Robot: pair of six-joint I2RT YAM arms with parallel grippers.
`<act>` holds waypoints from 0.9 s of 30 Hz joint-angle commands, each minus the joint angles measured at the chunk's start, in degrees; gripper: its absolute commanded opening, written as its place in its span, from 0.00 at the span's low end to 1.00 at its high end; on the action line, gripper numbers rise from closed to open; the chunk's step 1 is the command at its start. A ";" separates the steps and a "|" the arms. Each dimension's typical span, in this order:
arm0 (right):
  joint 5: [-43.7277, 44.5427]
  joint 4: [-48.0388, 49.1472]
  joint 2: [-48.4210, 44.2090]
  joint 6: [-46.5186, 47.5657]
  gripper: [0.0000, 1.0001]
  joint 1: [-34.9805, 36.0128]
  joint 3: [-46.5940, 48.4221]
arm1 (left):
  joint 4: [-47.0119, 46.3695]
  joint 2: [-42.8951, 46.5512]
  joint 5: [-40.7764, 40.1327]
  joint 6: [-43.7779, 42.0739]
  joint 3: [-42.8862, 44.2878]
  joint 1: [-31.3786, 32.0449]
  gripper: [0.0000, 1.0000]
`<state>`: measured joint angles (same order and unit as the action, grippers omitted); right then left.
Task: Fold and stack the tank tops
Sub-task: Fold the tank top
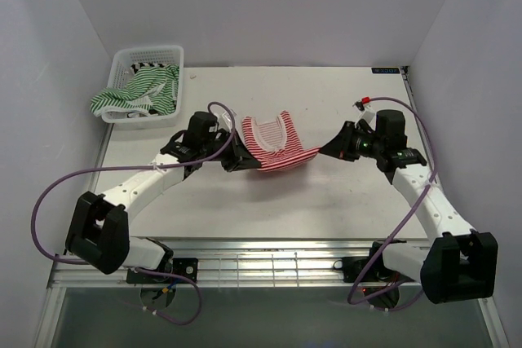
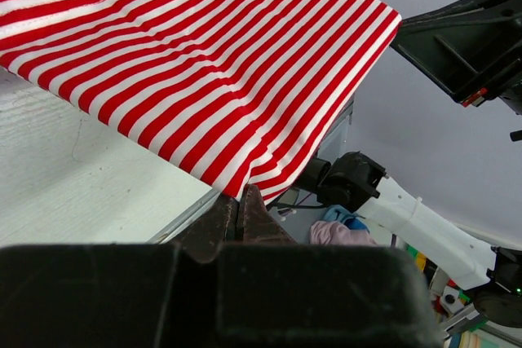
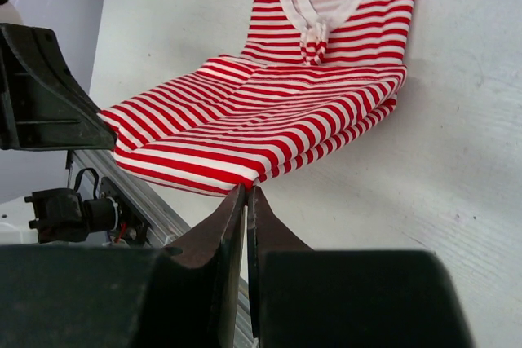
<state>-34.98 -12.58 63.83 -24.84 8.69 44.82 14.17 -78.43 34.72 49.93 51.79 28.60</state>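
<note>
**Bringing the hem over evenly**

The step in hand looks like the half-fold of the red-and-white thin-striped fabric tank top (image 1: 273, 148). It lies in the middle of the white table (image 1: 326, 209), with its neckline and straps flat on the far side and its lower edge raised off the surface. The left gripper (image 1: 235, 158) is clamped on one bottom corner and the right gripper (image 1: 330, 150) on the other. Each wrist view shows the jaws pressed together with a pinch of striped cloth between them.

To do this well, I judge that both arms should travel toward the neckline at the same pace and height. The hem should be held taut between them so it neither sags nor twists, and the corners set down square on the shoulders before release. An uneven release would likely skew the edge.

The cloth is thin and limp, doubled in soft layers near the right gripper, with white trim round the neck. The green-and-white thin-striped tank top (image 1: 139, 94) and the black-and-white broad-striped tank top (image 1: 151, 63) sit in the white plastic mesh basket (image 1: 122, 56) at the far left corner, the green one spilling over its rim.
</note>
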 commanded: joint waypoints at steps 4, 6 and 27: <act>-5.18 2.47 6.03 -0.74 0.08 -0.07 8.87 | -4.31 -1.10 2.98 2.45 2.00 -5.04 0.00; -5.10 2.73 7.35 -0.74 0.08 0.01 10.28 | -5.99 -2.59 4.91 2.89 2.35 -6.53 0.00; -6.41 9.94 30.45 -3.46 0.08 -0.51 27.68 | -11.80 -25.70 12.21 2.63 20.36 -15.24 0.00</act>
<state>-39.79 -6.09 91.98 -27.64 8.62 68.49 3.84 -102.19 44.73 53.41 68.05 14.24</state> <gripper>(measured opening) 0.081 0.013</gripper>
